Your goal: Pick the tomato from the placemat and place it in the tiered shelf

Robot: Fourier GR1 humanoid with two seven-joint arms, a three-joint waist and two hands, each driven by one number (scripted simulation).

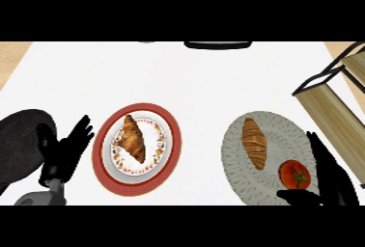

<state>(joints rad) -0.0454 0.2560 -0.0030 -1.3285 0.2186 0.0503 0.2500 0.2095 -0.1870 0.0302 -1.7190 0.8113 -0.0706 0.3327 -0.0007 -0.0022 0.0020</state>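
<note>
A red tomato (294,174) with a green stem lies on the lower right part of a round grey placemat (241,177). Beside it on the same mat, up and to the left, lies a croissant (254,142). My right hand (330,179) is right of the tomato, fingers straight and pointing up, thumb reaching in under the tomato; it is still open around the fruit. The tiered shelf (335,110), wooden boards in a black frame, stands at the right edge. My left hand (65,149) rests open at the lower left, fingers up.
A second croissant (132,138) lies on a patterned white plate (158,144) atop a round red mat (103,169), left of centre. A dark round object (20,140) sits at the far left edge. Another dark item (217,45) shows at the counter's far edge.
</note>
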